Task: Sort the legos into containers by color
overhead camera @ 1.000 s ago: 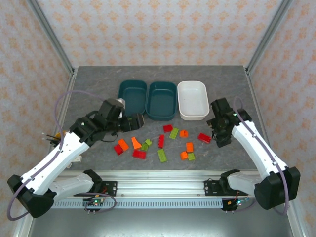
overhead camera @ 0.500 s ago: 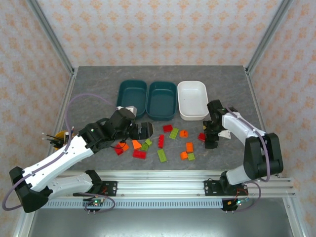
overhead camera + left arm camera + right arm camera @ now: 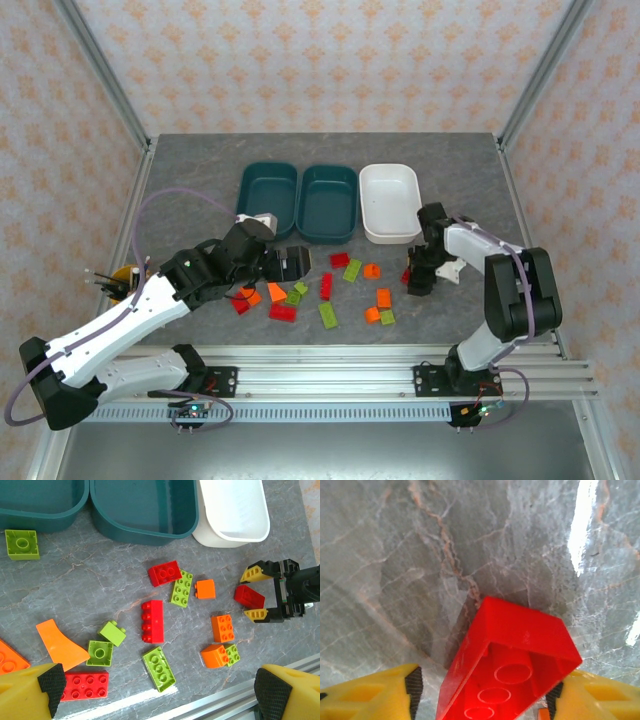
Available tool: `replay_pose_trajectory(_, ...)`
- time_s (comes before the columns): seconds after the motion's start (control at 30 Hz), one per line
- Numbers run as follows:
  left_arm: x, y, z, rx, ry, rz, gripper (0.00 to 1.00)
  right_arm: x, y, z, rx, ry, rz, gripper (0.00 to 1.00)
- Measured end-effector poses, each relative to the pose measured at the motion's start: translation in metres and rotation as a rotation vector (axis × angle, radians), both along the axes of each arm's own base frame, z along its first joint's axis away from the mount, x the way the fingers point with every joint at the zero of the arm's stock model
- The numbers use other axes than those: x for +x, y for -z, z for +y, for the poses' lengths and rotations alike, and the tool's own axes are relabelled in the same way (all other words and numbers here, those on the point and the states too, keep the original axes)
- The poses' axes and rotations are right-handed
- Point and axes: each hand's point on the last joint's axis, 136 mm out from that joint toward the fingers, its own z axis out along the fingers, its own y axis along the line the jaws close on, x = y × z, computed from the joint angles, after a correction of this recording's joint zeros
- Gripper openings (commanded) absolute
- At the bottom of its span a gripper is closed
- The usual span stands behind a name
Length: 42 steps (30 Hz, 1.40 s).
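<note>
Left end effector (image 3: 291,263): spread wide, hanging over the left part of the bricks.
Right end effector (image 3: 252,594): spread around a red brick (image 3: 520,645); one pad (image 3: 554,700) touches it, a gap shows at the other, so no pinch.
Red brick: on the counter (image 3: 200,170), right end of the scatter, near side of the white tub (image 3: 390,200).
Bricks (image 3: 152,621): red, orange and green, loose on the counter between the arms.
Teal tubs (image 3: 268,195): two side by side, left of the white tub, far of the bricks.
</note>
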Motion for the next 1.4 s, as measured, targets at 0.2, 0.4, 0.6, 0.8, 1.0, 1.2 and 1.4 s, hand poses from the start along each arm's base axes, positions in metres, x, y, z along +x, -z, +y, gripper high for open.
replay_pose_trajectory(0.2, 0.0, 0.0, 0.0, -0.001, 0.0, -0.001, 1.0, 0.0, 0.003, -0.004, -0.018, -0.003, 0.005, 0.42)
replay_pose_trajectory(0.4, 0.002, -0.004, -0.002, -0.007, -0.001, -0.008, 1.0, -0.001, -0.006, -0.017, -0.099, -0.059, 0.004, 0.34)
replay_pose_trajectory(0.6, 0.011, -0.019, 0.001, 0.011, -0.036, -0.04, 1.0, 0.027, -0.071, -0.025, -0.241, -0.251, -0.169, 0.32)
replay_pose_trajectory(0.8, 0.051, -0.063, 0.018, -0.033, -0.173, -0.095, 1.0, 0.085, -0.149, 0.012, -0.341, -0.573, -0.417, 0.32)
replay_pose_trajectory(1.0, 0.092, -0.059, 0.045, -0.019, -0.317, -0.045, 1.0, 0.152, -0.123, 0.037, -0.38, -0.82, -0.371, 0.34)
replay_pose_trajectory(1.2, 0.11, -0.048, 0.049, 0.001, -0.357, 0.002, 1.0, 0.183, -0.058, 0.045, -0.372, -0.996, -0.211, 0.37)
replay_pose_trajectory(1.4, 0.107, -0.045, 0.047, -0.022, -0.37, 0.026, 1.0, 0.179, -0.022, 0.042, -0.339, -1.062, -0.097, 0.61)
